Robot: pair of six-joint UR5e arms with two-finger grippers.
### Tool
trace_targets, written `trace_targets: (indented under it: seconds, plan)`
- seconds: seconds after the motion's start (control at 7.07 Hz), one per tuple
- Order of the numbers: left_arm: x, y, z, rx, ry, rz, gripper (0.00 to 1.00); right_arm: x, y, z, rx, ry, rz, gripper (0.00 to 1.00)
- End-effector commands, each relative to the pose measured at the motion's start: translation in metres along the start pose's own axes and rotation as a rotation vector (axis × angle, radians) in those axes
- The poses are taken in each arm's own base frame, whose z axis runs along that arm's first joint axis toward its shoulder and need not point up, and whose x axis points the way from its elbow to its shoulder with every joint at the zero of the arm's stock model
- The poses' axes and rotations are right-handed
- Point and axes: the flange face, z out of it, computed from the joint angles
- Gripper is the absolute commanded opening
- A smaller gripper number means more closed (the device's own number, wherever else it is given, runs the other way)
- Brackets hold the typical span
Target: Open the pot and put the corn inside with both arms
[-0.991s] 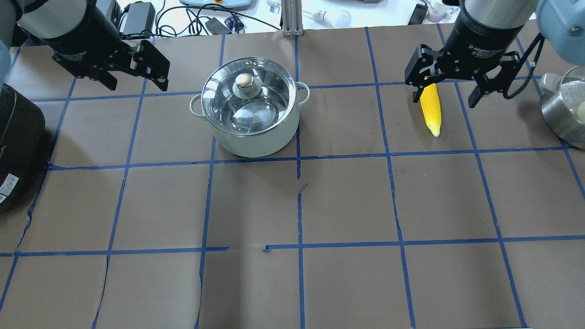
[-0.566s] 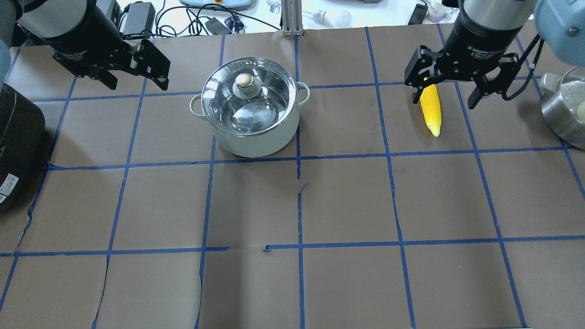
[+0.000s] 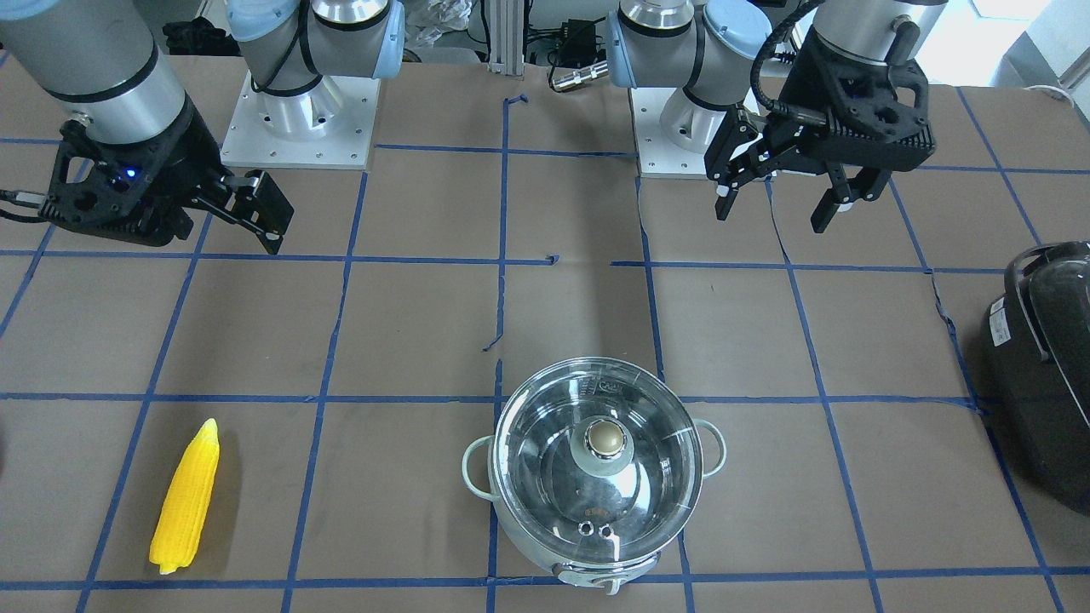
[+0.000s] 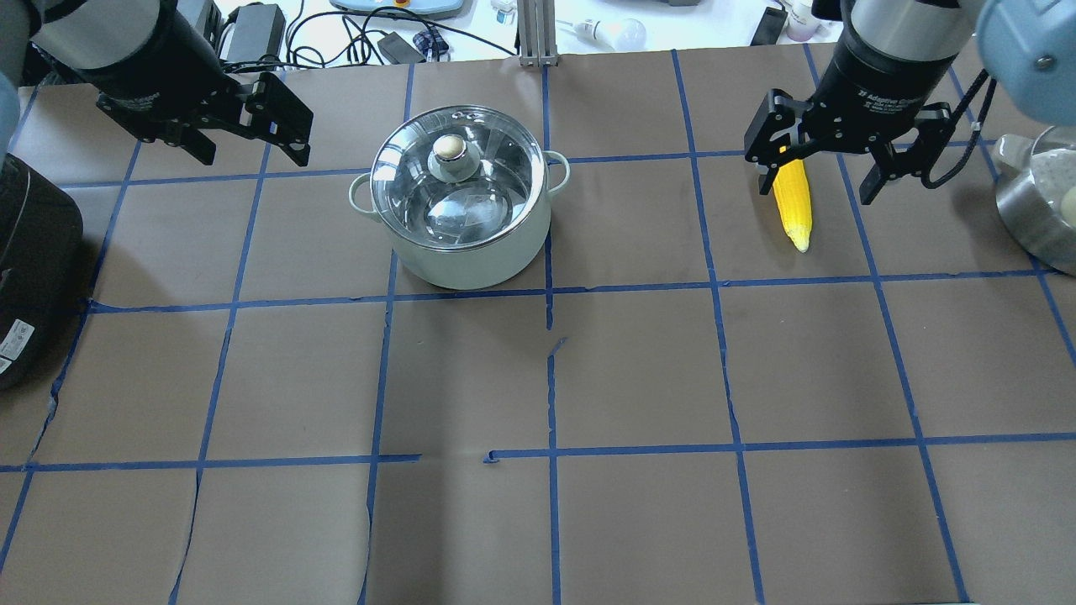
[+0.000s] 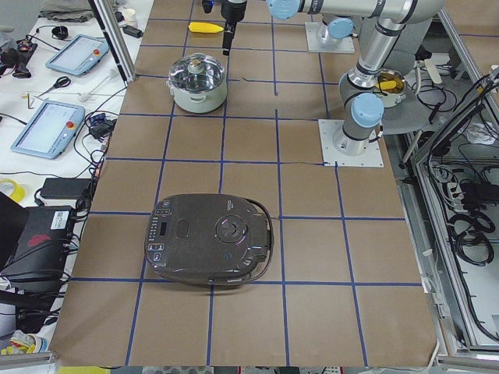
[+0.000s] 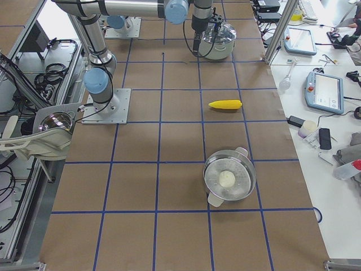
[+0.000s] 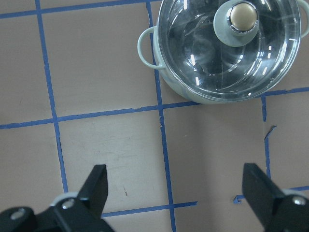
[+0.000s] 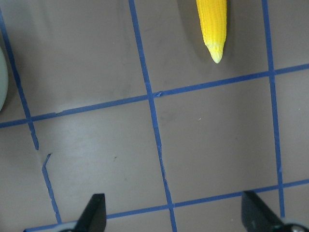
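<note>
pot: mint-green pot (image 4: 471, 265) sits on the brown paper table (image 4: 639, 378), on the half away from the robot, roughly mid-width and right over a blue tape line. One loop handle sticks out on each side.
lid: glass lid (image 4: 496, 189) is on the pot, seated flat, with the brass knob (image 4: 450, 147) in the middle (you can see straight through to the shiny bottom).
corn: yellow corn (image 4: 794, 202) lies flat on the table, well apart from the pot on the robot's right. The pointy end faces the robot. Nothing is touching it.
left gripper: left gripper (image 3: 772, 213) is up off the table on the robot's left of the pot. Jaws spread wide, nothing between them. Its wrist cam shows the pot ahead and off to one side.
right gripper: right gripper (image 4: 815, 186) is also raised, jaws wide apart and holding nothing. Its wrist cam shows only the corn's tip, at the top of the frame and clear of the fingers.
other stuff: a black appliance (image 5: 210, 238) sits at the table's left end, and a steel pan (image 6: 228, 178) with something pale inside sits at the right end.
</note>
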Motion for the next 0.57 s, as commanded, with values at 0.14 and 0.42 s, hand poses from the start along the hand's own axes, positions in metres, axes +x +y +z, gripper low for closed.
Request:
trace_targets:
  seconds: [0.14, 0.42]
  plan:
    - [-0.003, 0.000, -0.001, 0.002, -0.001, 0.000, 1.00, -0.002, -0.030, 0.024, 0.039, -0.006, 0.011, 1.00]
    - [-0.003, -0.001, 0.000, 0.000, -0.001, 0.002, 1.00, 0.011, -0.055, 0.050, 0.047, -0.005, 0.033, 1.00]
